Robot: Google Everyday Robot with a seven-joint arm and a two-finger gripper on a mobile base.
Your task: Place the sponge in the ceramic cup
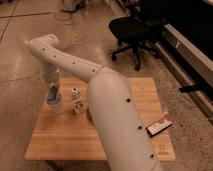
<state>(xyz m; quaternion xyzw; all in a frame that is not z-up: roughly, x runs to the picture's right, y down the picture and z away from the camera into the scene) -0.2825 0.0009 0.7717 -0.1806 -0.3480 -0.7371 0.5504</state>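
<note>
The ceramic cup (56,106) stands pale and round near the left edge of the wooden table (130,95). The blue sponge (52,92) stands on edge just above the cup's rim, its lower end at the cup's mouth. My gripper (52,90) comes down from the white arm (70,62) right over the cup and is opening to let go of the sponge.
A small white patterned bottle (76,98) stands just right of the cup. A flat red-white-black box (159,126) lies near the table's right edge. My thick forearm (122,125) covers the table's middle. A black office chair (131,31) stands behind the table.
</note>
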